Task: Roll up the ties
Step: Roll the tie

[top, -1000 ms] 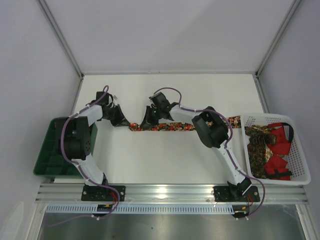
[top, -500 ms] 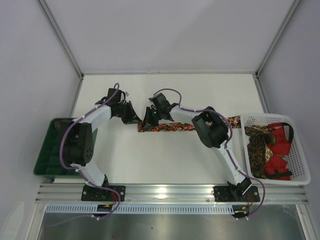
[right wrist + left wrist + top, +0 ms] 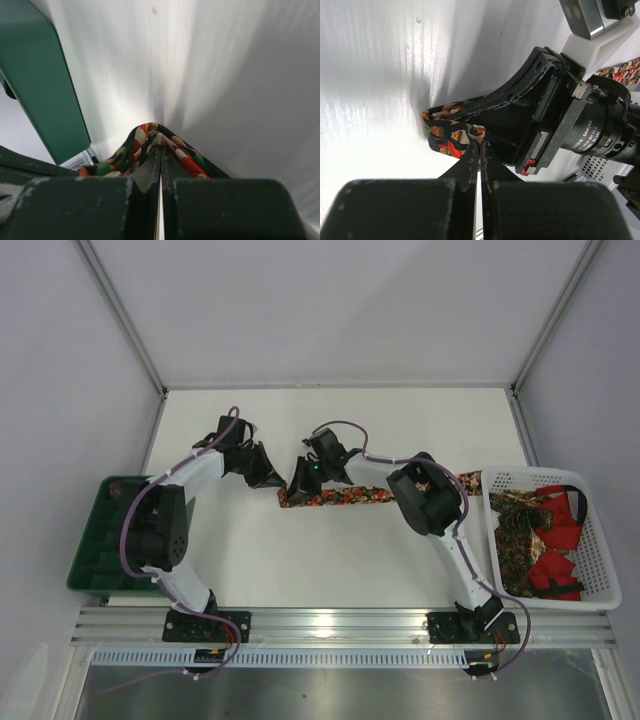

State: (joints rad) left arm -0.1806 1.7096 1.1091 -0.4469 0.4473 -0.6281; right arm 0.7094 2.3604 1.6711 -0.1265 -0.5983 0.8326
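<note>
One patterned tie (image 3: 350, 496) lies stretched across the table's middle, its right end reaching the basket. Its left end is folded over. My left gripper (image 3: 274, 482) is shut on that folded end; the left wrist view shows the pinch (image 3: 481, 145) on the colourful fabric (image 3: 447, 134). My right gripper (image 3: 297, 489) is right beside it, shut on a raised fold of the same tie (image 3: 145, 137), with its tips (image 3: 160, 148) touching the cloth. The two grippers nearly touch. More ties (image 3: 520, 530) lie heaped in the basket.
A white slotted basket (image 3: 548, 474) stands at the right edge with ties and red cloth in it. A green tray (image 3: 95, 550) sits at the left edge, also in the right wrist view (image 3: 45, 75). The right gripper's body (image 3: 545, 115) fills the left wrist view.
My left gripper has moved right toward the right gripper, carrying the tie's left end with it and folding it over. The right arm has barely moved.
</note>
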